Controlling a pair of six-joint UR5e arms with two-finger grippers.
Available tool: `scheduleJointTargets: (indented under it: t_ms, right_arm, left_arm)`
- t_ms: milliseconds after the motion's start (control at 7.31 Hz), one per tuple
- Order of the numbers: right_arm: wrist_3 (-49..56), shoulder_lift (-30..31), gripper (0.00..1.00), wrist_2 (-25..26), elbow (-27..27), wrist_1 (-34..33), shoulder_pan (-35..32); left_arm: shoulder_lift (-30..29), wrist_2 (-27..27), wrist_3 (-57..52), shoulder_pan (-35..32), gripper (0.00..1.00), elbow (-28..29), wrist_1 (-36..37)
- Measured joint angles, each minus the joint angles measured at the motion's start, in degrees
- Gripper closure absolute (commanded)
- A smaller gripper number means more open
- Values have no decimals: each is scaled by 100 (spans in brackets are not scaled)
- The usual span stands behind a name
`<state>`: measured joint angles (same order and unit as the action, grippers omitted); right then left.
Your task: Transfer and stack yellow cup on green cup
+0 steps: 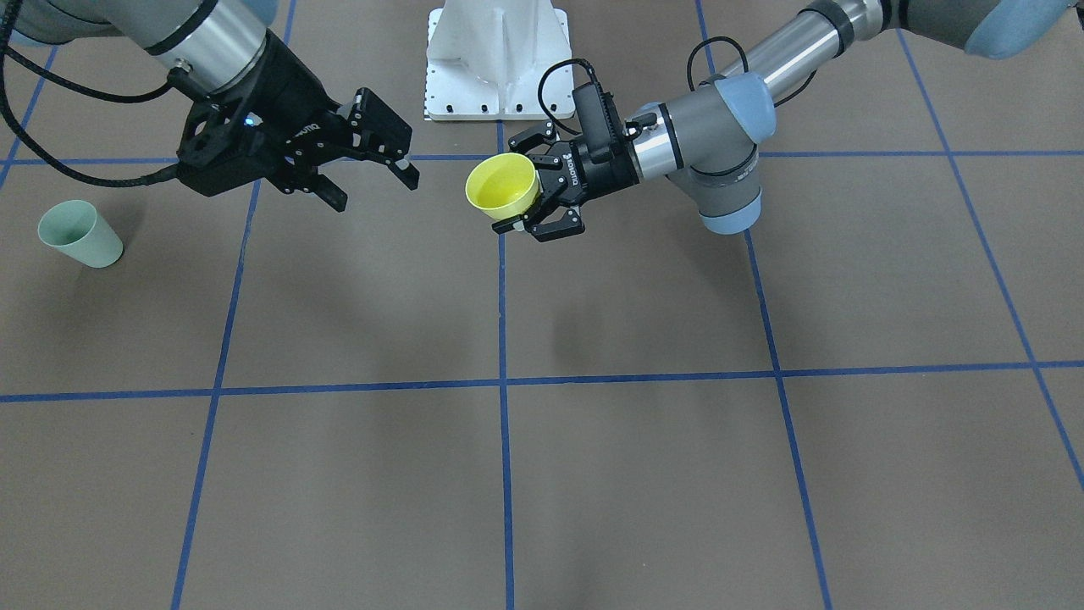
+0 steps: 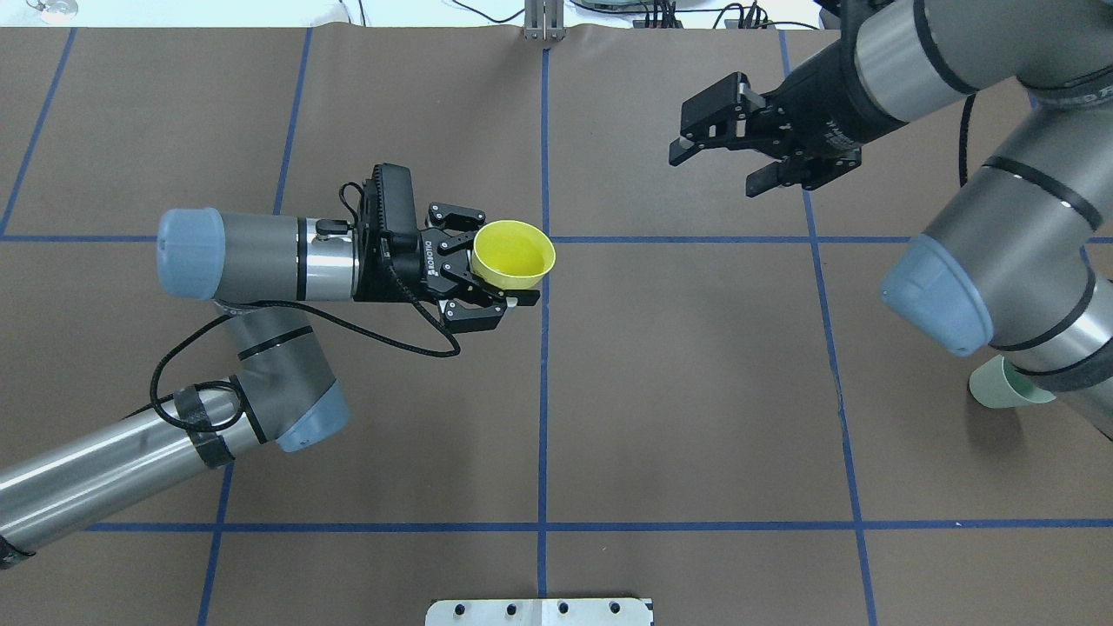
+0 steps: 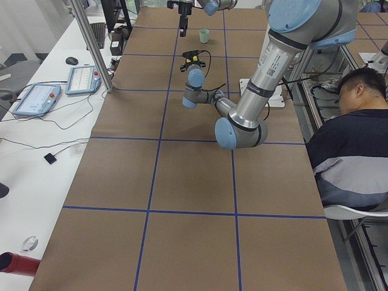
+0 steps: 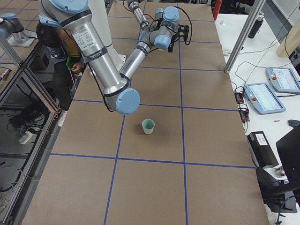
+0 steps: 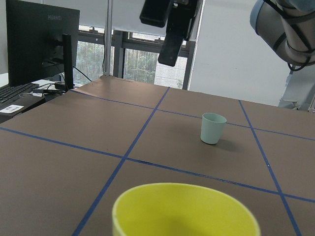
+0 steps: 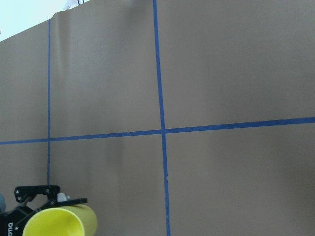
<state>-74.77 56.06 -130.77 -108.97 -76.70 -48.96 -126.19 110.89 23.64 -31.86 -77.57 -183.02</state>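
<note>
Tho half-hidden o/head, green cup upright.

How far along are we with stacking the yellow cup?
Done: the left gripper is shut on the yellow cup, held off the table. In hand: the transfer; the right gripper hangs open nearby, not touching it. Left: handing it over and stacking it on the green cup, which stands upright on the robot's right.

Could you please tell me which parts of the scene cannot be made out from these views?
Green cup: overhead view, mostly covered by the right arm.
Yellow cup: left wrist view, body cut off by the bottom edge.
Left tool: exterior left view, too small to see its grip.
</note>
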Motion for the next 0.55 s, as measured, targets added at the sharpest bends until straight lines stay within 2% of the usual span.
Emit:
scheduleJointTargets:
  t_ms: [547]
  right_arm:
    - [266, -246, 0, -259, 265, -12, 206]
  left_arm:
    - [-51, -32, 0, 157, 100, -23, -88]
